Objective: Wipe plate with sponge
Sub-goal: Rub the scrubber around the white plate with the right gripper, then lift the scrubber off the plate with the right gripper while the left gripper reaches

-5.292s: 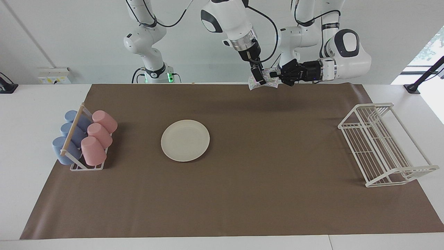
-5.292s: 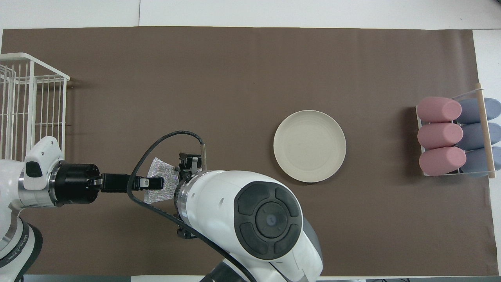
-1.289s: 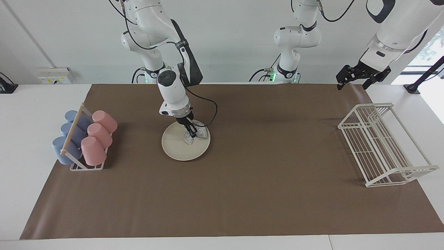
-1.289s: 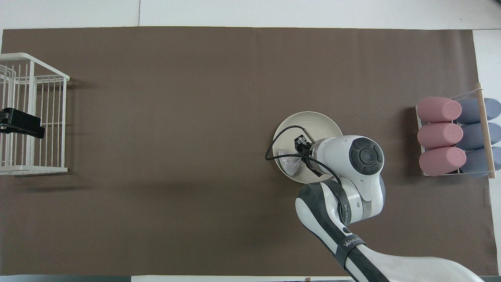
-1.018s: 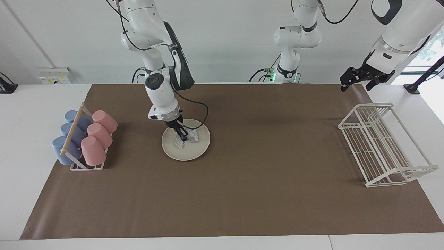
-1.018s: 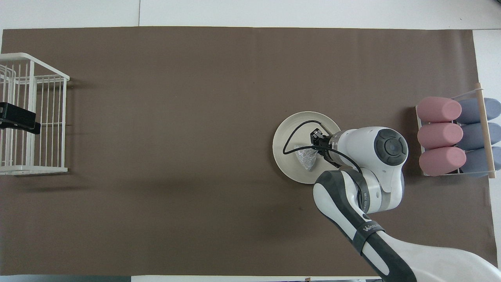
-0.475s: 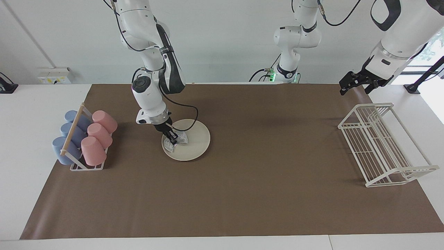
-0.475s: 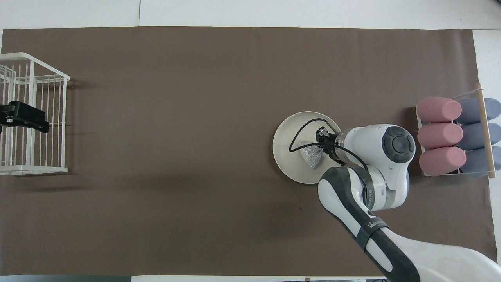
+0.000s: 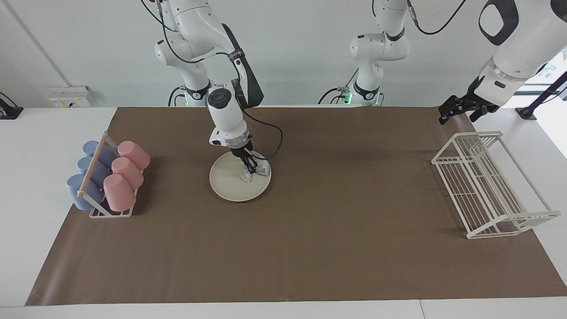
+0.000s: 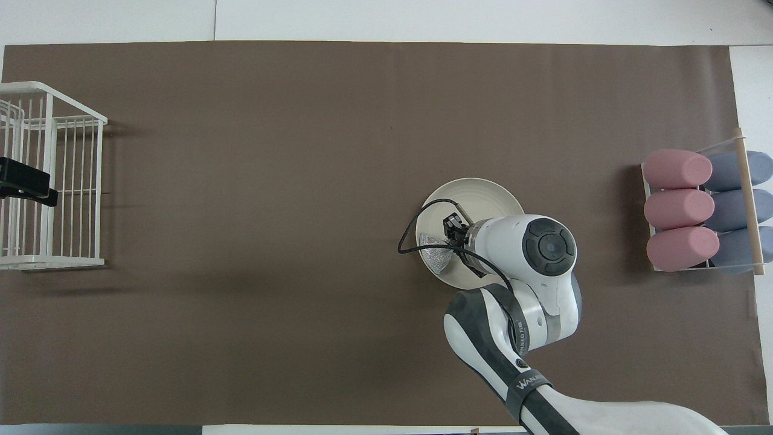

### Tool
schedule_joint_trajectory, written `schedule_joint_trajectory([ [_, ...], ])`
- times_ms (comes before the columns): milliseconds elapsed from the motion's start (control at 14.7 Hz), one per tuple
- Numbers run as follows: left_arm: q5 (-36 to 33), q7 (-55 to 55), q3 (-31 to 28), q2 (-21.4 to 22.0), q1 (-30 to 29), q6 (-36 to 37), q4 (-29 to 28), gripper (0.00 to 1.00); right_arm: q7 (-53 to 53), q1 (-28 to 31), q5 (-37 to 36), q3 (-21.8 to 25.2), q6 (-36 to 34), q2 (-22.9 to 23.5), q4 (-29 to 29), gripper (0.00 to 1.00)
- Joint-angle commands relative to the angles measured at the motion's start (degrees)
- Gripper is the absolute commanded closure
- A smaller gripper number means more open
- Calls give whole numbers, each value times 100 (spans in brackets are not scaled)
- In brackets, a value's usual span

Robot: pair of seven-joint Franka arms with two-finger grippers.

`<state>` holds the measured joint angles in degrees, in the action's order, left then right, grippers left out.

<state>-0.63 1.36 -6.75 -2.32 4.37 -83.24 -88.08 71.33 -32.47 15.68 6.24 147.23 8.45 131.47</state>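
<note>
Change: since half a second ago the right gripper (image 9: 249, 169) has swept the sponge (image 9: 258, 170) from the plate's edge nearest the cup rack back to its edge toward the left arm's end of the table; the plate (image 9: 230, 184) itself has slid a little the same way on the brown mat (image 9: 310, 248).
Meaning: the wipe looks well under way, with back-and-forth strokes covering the plate; the sliding suggests firm downward pressure, and another stroke may push the plate further.
Right gripper: fingertips pressed together, pinching the sponge, just left of centre in the facing view.
Left gripper (image 9: 456, 109): spread, holding nothing, waiting over the mat's corner at the upper right of the facing view, above the white wire rack (image 9: 487, 186).
Sponge place: on the plate, at its rim, lower centre-right in the overhead view (image 10: 436, 257).
Sponge heading: bunched by the grip, so its long axis is hard to read; it seems to run roughly along the table's length, with the free end fanning away from the gripper toward the wire rack.
Bystanders: pink and blue cups in the cup rack (image 9: 106, 179), untouched at the left of the facing view.
</note>
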Motion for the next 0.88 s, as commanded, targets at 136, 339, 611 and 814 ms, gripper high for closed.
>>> schedule_joint_trajectory([
  [136,72,-48,60,223,-147,-446,-375,0,283,100,85,-18,-902,-89,-725,100],
  [339,72,-48,94,249,-50,-938,-446,0,1267,83,85,-17,-2790,-265,-2199,100],
  [611,657,-712,104,636,915,-1510,-1324,0,2269,39,76,-53,-3860,-502,-3329,100],
  [814,1923,-1094,130,767,1022,-1494,-1597,0,3260,-276,-12,-184,-4149,-582,-3609,100],
])
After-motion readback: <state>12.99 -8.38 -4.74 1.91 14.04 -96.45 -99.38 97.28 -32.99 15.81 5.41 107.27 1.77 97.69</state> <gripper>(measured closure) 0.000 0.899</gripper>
